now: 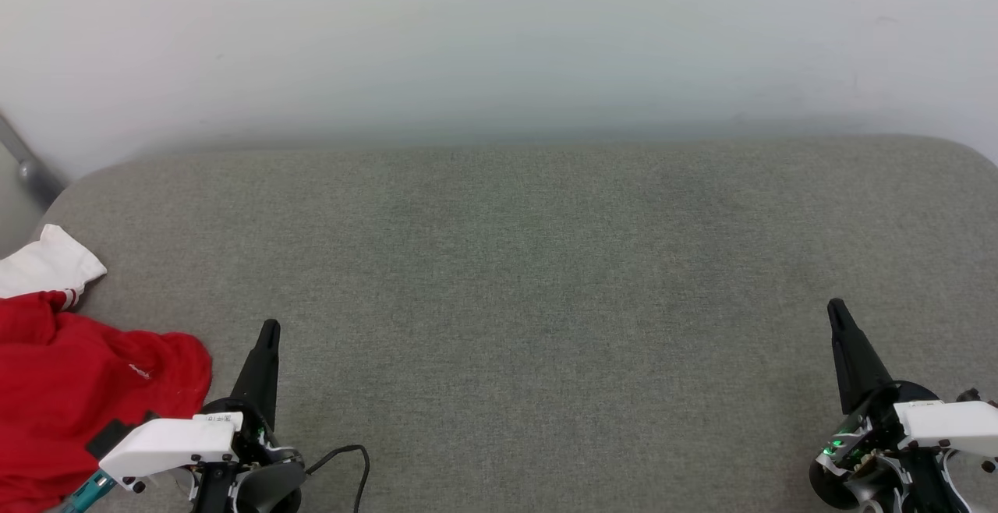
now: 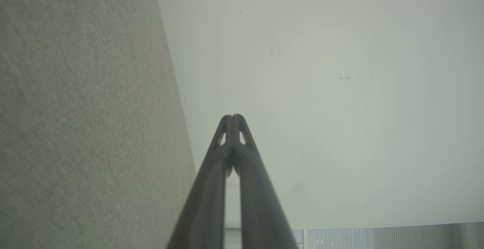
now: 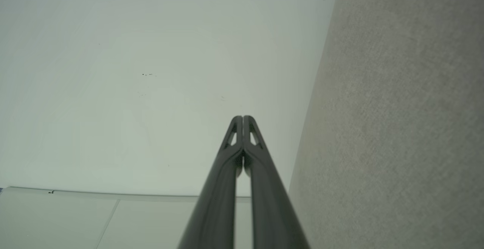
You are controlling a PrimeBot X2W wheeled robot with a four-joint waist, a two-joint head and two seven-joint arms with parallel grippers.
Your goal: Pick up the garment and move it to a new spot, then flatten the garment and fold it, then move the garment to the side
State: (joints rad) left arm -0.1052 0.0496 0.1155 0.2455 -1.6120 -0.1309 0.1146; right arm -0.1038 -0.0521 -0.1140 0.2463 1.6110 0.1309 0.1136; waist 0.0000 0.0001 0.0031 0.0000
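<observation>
garment [image 1: 70, 388] is red with one white sleeve [image 1: 47, 267] showing, all crumpled on the grey bench [image 1: 530, 279]. one garment, two sets of jaws, both clenched, holding nothing.

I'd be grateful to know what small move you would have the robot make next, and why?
Probably open the left gripper and swing it left toward the garment. The garment lies crumpled at the left edge of the grey surface, close beside that gripper. Both grippers are shut and empty, and the right gripper sits far across on the other side.
</observation>
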